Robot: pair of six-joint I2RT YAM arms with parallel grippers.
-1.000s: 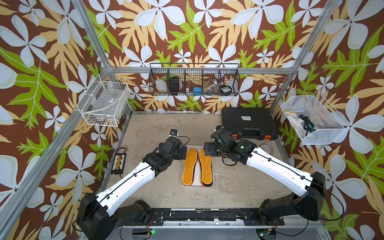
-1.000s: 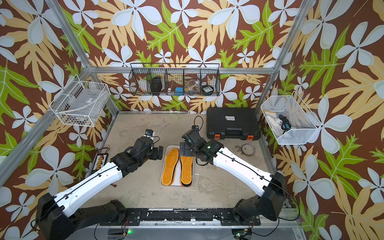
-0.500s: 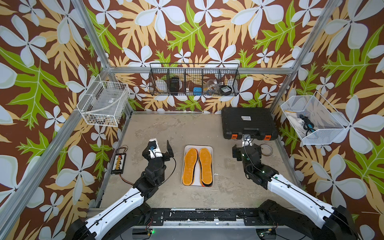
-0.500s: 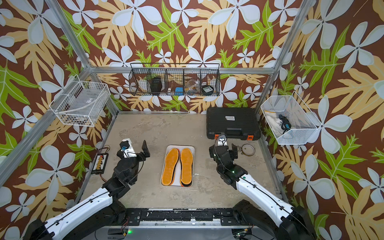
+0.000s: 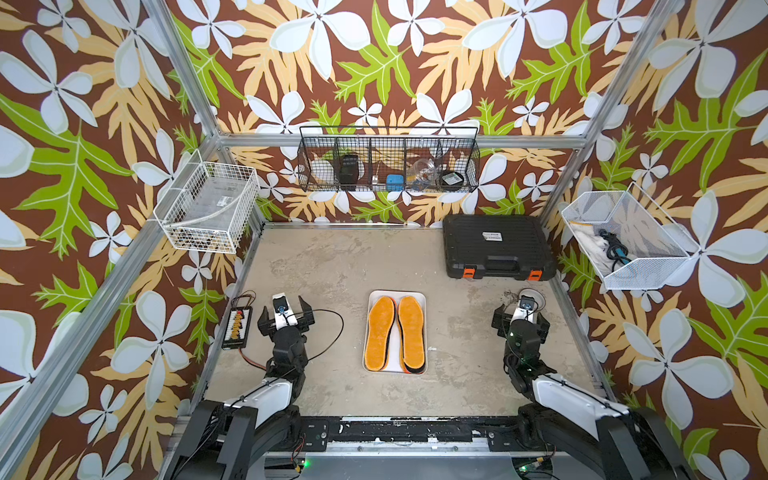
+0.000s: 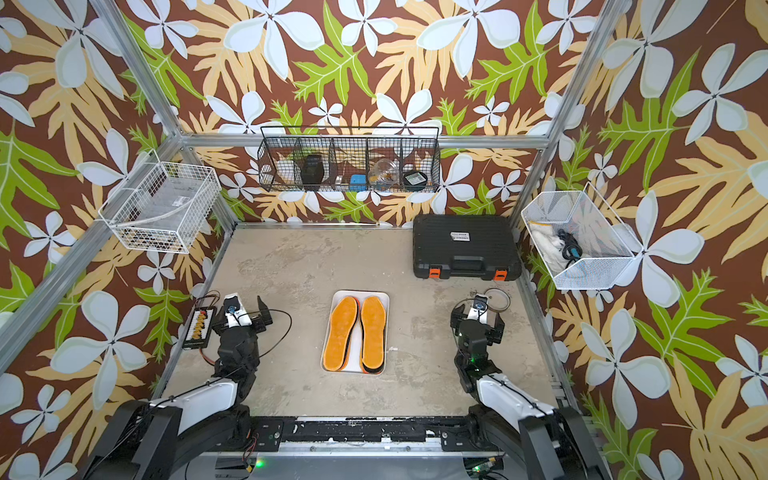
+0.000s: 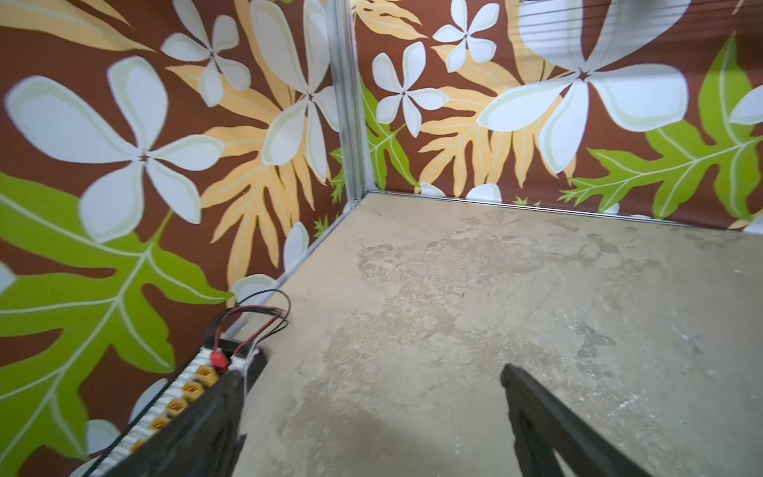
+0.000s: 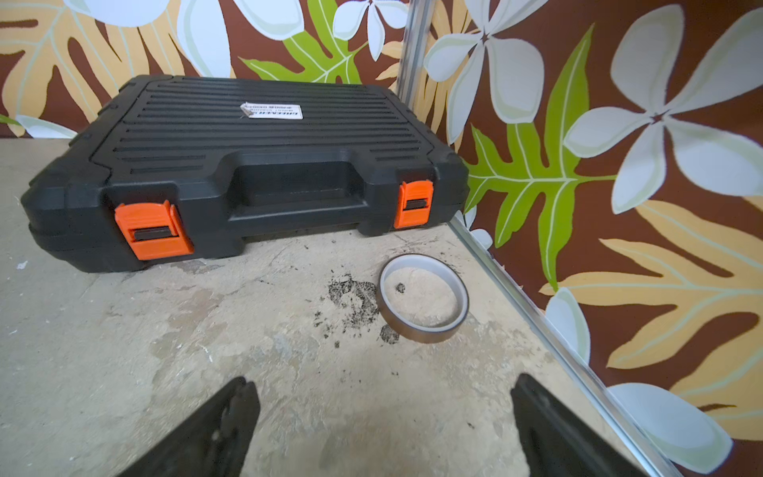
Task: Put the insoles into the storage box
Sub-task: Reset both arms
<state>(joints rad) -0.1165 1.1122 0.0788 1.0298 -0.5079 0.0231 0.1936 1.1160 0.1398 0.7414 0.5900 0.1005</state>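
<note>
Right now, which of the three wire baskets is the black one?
The long divided basket on the back wall is black. The grid basket and the mesh basket on the side walls are white.

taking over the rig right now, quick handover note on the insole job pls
Left gripper: open, empty, off to one side of the box.
Right gripper: open, empty, on the other side.
Insoles: two side-by-side stacks in the storage box, orange ones on top, darker edges beneath.
Done: no insole shows outside the box.
Left: seemingly nothing; lower layers are mostly hidden, so count them.
</note>
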